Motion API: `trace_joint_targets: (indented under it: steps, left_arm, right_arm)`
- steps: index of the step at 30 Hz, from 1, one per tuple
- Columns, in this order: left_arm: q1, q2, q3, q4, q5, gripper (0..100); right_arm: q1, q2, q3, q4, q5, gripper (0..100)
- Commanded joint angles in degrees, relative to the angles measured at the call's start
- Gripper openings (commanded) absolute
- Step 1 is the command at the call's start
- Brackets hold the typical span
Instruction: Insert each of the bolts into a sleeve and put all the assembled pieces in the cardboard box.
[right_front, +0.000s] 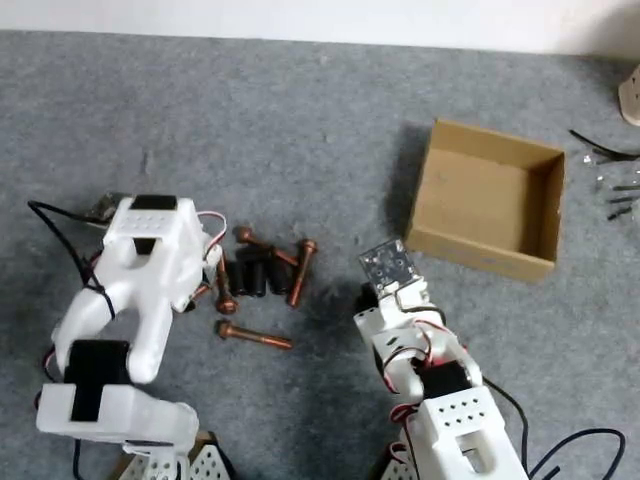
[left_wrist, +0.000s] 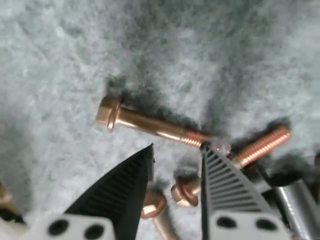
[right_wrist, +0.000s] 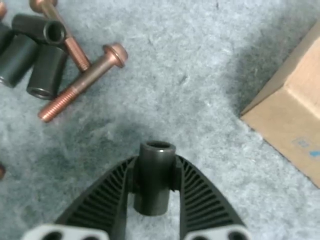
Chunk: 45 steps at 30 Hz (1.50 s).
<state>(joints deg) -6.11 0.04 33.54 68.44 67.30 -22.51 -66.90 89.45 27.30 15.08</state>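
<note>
Bolts (right_front: 262, 270) and loose sleeves (right_wrist: 35, 60) lie in one tangled pile on the grey mat (right_front: 300, 120), well apart from the cardboard box (right_front: 478, 253), which holds no assembled piece.

Right gripper (right_wrist: 155, 162): clamped on one black sleeve (right_wrist: 152, 190), open bore pointing out past the fingertips. It sits between pile and box.

Left gripper (left_wrist: 177, 146): jaws apart, nothing between the pads, low over the pile. A long bolt (left_wrist: 150, 125) lies just beyond the fingertips, crosswise to the gap.

Step in hand, as judged: the left arm takes a bolt to feed into the held sleeve. Best grip looks to be on the plain shank near the head, leaving the threaded end free and straight for the bore.

In the way: a second bolt (left_wrist: 260, 147) nearly meets the first at its threads, and two bolt heads (left_wrist: 185, 192) sit between the jaws; closing carelessly could catch two at once or roll the pile.

Cables and small parts (right_front: 612, 185) lie past the box.
</note>
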Motion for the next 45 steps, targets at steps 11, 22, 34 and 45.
trace_joint_targets:
  steps: [11, 22, 34, 45]
  left_arm:
    - [0.4, 0.2, 6.8, -10.9, 3.7, 15]
    - [0.4, 0.3, 9.8, -18.2, 3.8, 15]
    - [-15.3, 0.0, 8.3, -18.2, 8.3, 15]
    - [-17.9, 0.3, 8.5, -20.2, 8.3, 15]
  right_arm:
    - [0.7, -0.9, -0.5, -2.0, 0.6, 1.0]
    - [0.7, -0.9, -0.5, -2.0, 0.6, 1.0]
    - [0.7, -0.9, -0.5, -2.0, 0.6, 1.0]
    - [0.7, -0.9, 0.5, -2.1, 0.7, 1.0]
